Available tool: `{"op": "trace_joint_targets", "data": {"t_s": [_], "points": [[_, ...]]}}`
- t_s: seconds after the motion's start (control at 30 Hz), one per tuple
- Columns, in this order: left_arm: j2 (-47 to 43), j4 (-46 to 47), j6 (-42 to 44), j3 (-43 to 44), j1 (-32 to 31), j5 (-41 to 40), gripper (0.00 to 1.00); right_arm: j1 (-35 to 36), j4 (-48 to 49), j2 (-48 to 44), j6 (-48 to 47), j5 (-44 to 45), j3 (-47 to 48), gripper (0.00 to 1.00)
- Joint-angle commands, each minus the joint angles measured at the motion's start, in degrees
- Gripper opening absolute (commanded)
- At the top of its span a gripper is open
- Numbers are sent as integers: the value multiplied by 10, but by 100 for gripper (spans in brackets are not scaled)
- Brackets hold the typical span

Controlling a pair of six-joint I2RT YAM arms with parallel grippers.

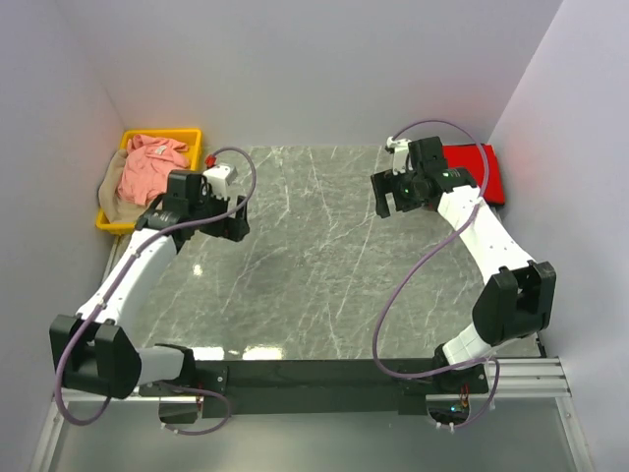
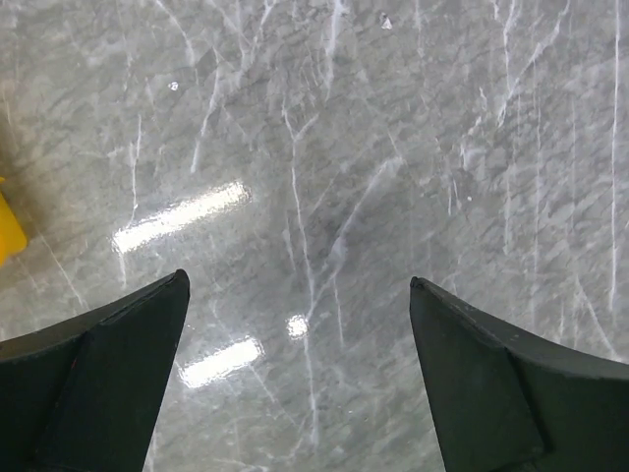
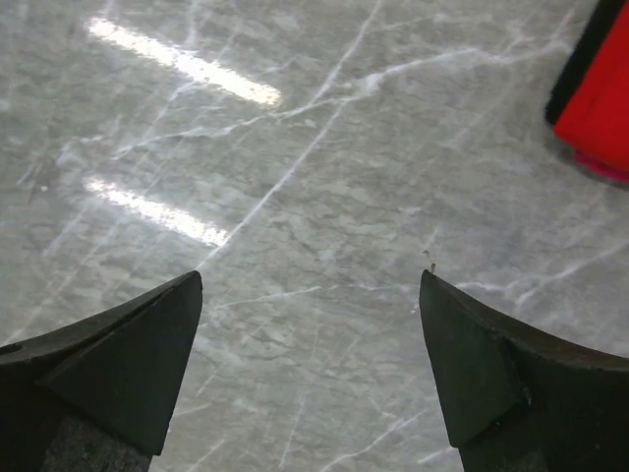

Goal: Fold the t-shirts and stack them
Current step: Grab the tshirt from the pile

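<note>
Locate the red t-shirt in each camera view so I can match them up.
Top external: the red t-shirt lies flat at the far right corner, just beyond the right gripper.
Right wrist: the red t-shirt is a patch at the upper right edge, cut off by the frame.
Left wrist: not in view.
Shared landmark: the grey veined marble table shows in all three views.

bin: yellow plastic bin (image 1: 194, 138), far-left corner, holds salmon-pink t-shirt (image 1: 149, 169) over beige-tan t-shirt (image 1: 111, 194)
far right: bright red t-shirt (image 1: 474, 169), flat on grey marble table (image 1: 314, 275)
grippers: left gripper (image 1: 236, 220), right gripper (image 1: 391, 205), over bare marble, well apart
</note>
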Motion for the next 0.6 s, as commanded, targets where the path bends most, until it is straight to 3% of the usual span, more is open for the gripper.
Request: {"op": "trace_joint_targets", "data": {"t_s": [0.0, 0.1, 0.27, 0.4, 0.57], "points": [[42, 19, -41, 55, 1, -22, 99, 0, 16, 5, -17, 50, 11, 97], [96, -51, -7, 148, 6, -8, 99, 0, 35, 16, -51, 57, 7, 98], [124, 10, -37, 229, 61, -11, 99, -2, 53, 30, -84, 75, 37, 98], [210, 54, -101, 318, 189, 71, 100, -13, 69, 44, -83, 80, 83, 98], [337, 55, -156, 476, 272, 99, 100, -15, 94, 31, -81, 63, 126, 98]]}}
